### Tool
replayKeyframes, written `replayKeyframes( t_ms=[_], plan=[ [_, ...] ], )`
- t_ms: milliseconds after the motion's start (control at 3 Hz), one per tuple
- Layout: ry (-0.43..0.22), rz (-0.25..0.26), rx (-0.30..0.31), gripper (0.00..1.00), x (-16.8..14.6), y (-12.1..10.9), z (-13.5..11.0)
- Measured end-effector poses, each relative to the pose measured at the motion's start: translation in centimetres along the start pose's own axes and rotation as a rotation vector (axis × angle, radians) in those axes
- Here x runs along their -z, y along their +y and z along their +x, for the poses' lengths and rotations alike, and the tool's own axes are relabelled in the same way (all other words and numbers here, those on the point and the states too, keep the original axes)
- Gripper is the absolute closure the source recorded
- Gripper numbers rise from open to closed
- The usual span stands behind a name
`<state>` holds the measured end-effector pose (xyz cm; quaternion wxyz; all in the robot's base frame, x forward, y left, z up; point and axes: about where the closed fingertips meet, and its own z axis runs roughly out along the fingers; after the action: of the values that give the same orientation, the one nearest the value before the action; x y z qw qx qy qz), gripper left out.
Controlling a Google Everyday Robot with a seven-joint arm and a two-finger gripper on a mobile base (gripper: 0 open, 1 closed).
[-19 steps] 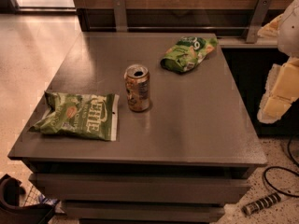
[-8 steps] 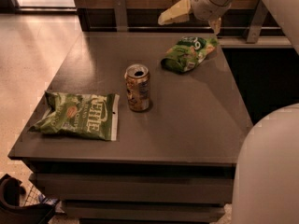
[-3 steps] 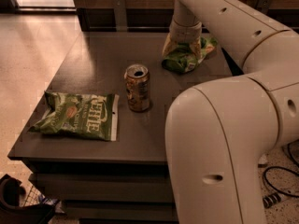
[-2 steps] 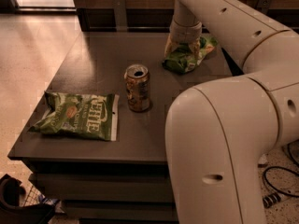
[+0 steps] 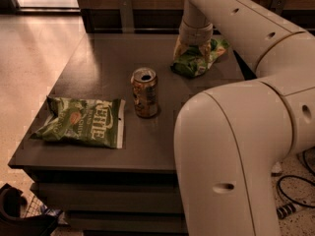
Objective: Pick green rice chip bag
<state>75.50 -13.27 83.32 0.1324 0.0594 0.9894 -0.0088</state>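
**Gripper low over the far-right bag, grasp unconfirmed**

Small puffy bright-green rice chip bag (image 5: pixel 189 66) at the far right of the dark grey table (image 5: pixel 98 58), lying crumpled near the back edge. Well apart from the other items, so reachable from above with nothing to brush.

Pale two-finger gripper (image 5: pixel 196 48) directly over that bag, wrist pointing straight down, apparently touching or pressing into the top of it. Open or closed: cannot tell, since the wrist and the bag's folds hide the contact. Vertical approach suits a soft, low packet lying flat. A side approach would likely only push it along the table.

Large cream robot arm (image 5: pixel 236 146) looping through the right foreground, covering the table's near right corner.

Opened copper-coloured drink can (image 5: pixel 144 92) upright mid-table, between the two bags and clear of the gripper. Larger flat green bag with white "Kettle" lettering (image 5: pixel 83 123) at the near left edge, not the target.

Judged stage: at the grasp, lift not yet made. Risk: slippery, air-filled packet may squirt out of a shallow pinch.
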Motion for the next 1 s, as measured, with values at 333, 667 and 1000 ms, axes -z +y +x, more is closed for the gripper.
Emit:
replayKeyframes(
  t_ms=[333,667,1000],
  plan=[
    [-0.012,-0.008,0.0,1.0,0.5,-0.2,-0.1],
    [-0.088,-0.049,-0.01,1.0,3.6,-2.0,-0.6],
    [-0.138,-0.062,-0.03,1.0,6.0,-3.7,-0.9]
  ],
)
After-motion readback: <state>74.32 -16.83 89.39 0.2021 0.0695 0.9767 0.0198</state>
